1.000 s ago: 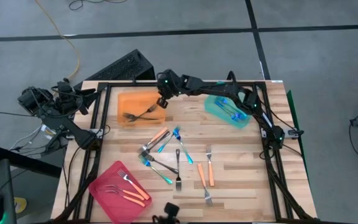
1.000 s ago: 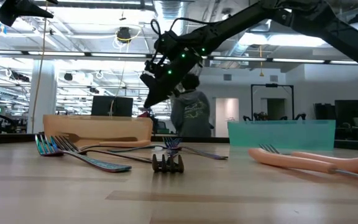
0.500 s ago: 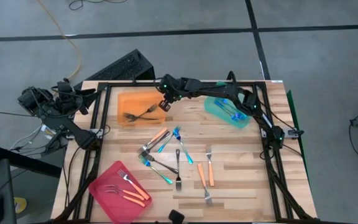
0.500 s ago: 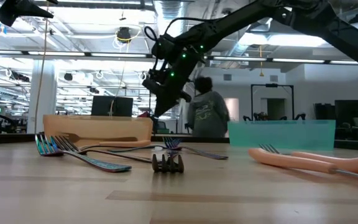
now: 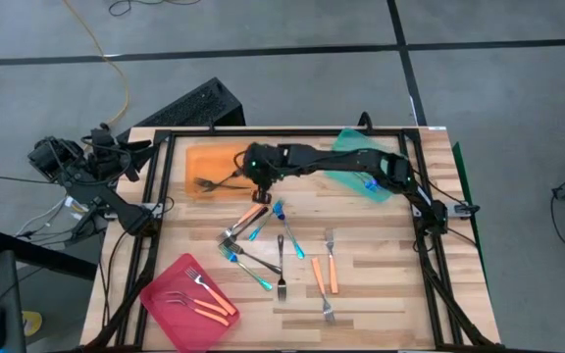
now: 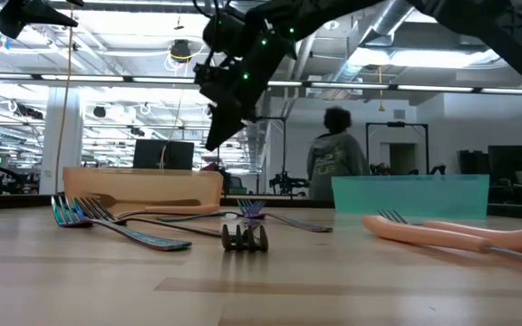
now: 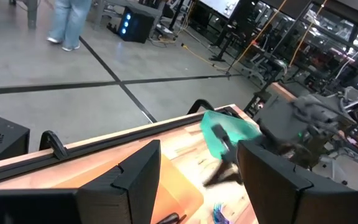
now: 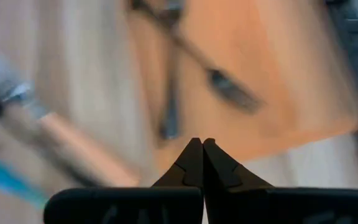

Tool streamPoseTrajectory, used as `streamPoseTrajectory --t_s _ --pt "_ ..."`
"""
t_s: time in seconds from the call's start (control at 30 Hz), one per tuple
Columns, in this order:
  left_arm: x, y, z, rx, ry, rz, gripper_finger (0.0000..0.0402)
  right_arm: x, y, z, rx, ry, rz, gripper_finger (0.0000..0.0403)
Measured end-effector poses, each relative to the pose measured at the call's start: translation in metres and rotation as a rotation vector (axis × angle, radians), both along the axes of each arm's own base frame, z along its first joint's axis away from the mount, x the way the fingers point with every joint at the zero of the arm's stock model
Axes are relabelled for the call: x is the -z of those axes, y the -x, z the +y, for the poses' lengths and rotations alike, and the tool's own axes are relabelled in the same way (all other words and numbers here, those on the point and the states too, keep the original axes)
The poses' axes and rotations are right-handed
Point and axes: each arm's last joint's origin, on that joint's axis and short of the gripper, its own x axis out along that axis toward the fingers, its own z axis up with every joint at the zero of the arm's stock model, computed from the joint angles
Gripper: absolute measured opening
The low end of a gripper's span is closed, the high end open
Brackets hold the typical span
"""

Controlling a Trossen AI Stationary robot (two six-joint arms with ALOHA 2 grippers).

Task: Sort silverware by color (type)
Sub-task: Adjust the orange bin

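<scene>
Lying scattered mid-table, the forks (image 5: 281, 250) are unmoved since the earlier frames; their long axes point every way, several crossing. Two dark forks (image 5: 226, 179) lie in the orange tray (image 5: 204, 162), handles pointing opposite ways. Since a second ago the right gripper (image 5: 260, 192) has shifted from the tray's right end down over its front edge, near an orange fork (image 5: 252, 213). Its fingers (image 8: 191, 163) are pressed together, empty. The left gripper (image 7: 197, 180) stands half open at the table's back-left corner.
</scene>
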Motion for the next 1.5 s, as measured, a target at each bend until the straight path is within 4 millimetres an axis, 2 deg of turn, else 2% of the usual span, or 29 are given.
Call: streamPoseTrajectory --t_s 0.2,0.4,0.53,0.73,1.03,1.23,1.5 --pt "0.000 0.000 0.000 0.000 0.000 0.000 0.0197 0.008 -0.003 0.026 -0.130 -0.058 0.042 0.0015" --pt "0.000 0.000 0.000 0.003 0.002 0.002 0.0197 0.018 -0.001 0.029 -0.127 -0.050 0.073 0.0015" --pt "0.000 0.000 0.000 0.003 0.002 0.002 0.0197 0.033 0.005 0.019 -0.088 -0.035 0.134 0.0015" --pt "0.000 0.000 0.000 0.002 0.002 0.001 0.0196 0.044 0.009 -0.003 -0.027 0.006 0.121 0.0015" --pt "0.000 0.000 0.000 -0.003 -0.002 -0.002 0.0197 0.028 -0.004 -0.034 0.046 0.057 -0.124 0.0015" --pt "0.000 0.000 0.000 -0.009 -0.009 -0.007 0.0197 0.029 0.000 -0.045 0.124 0.011 -0.126 0.0015" --pt "0.000 0.000 0.000 -0.013 -0.012 -0.011 0.0197 0.007 0.007 -0.062 0.274 0.040 -0.081 0.0016"
